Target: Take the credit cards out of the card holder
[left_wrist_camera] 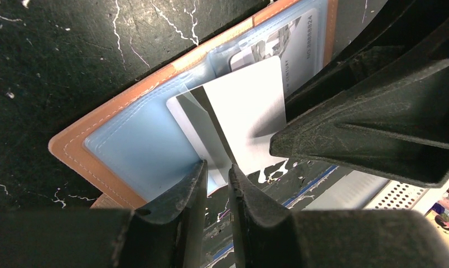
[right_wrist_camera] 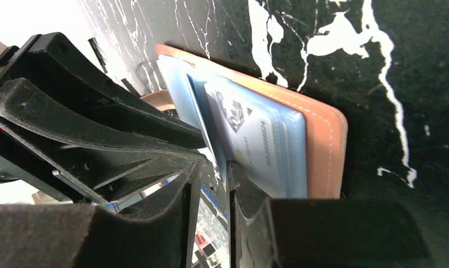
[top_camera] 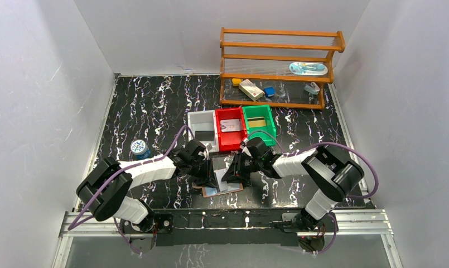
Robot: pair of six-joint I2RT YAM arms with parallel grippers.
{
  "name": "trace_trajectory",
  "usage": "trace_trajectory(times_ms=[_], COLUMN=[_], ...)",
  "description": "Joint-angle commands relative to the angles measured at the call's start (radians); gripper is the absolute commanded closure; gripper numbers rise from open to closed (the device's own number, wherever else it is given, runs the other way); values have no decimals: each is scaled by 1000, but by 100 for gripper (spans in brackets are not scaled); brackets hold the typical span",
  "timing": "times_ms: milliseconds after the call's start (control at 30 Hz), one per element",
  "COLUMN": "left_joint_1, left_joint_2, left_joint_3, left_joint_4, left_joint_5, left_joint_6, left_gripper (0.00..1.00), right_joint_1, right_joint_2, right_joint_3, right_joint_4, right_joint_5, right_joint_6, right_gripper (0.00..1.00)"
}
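Glossy, thin, stiff pale card [left_wrist_camera: 241,111] half out of tan wallet [left_wrist_camera: 77,142] lying open on marble table [top_camera: 155,100], judged light and slippery (edge-grip advised), left gripper [left_wrist_camera: 216,173] nearly closed on its edge, right gripper [right_wrist_camera: 211,173] narrowly parted at blue pocket.

I count one card holder [top_camera: 222,181] open on the worktop [top_camera: 155,106], two credit cards [left_wrist_camera: 239,123] showing in it, three bins [top_camera: 231,127], one wooden rack [top_camera: 280,67], and one small jar [top_camera: 139,148].
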Motion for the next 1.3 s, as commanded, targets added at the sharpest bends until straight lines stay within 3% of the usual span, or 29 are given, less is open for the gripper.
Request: trace_trajectory(times_ms=[0,400,600,767,900,1267], left_joint_1=[-5,-5,-5,-5,-5,-4], left_joint_2=[-7,-19,-35,-44,-52,-109], left_joint_3=[-37,-34,-35,-26,-25,-5], left_joint_4=[-44,-56,-62,-79,-84,-87], left_joint_5=[-14,-20,-25,-33,-38,-39], left_joint_6=[13,16,13,19,19,11], left_gripper=[80,81,80,81,81,80], right_joint_1=[2,41,42,42,41,42], right_joint_2=[14,40,23,-32,-88,-240], right_joint_3=[-3,5,3,-6,0,17], right_joint_4=[105,120,113,56,-43,-179], right_joint_5=[-46,2,4,55,117,239], right_joint_6=[15,22,6,-25,-67,-138], right_gripper=[68,73,86,88,99,100])
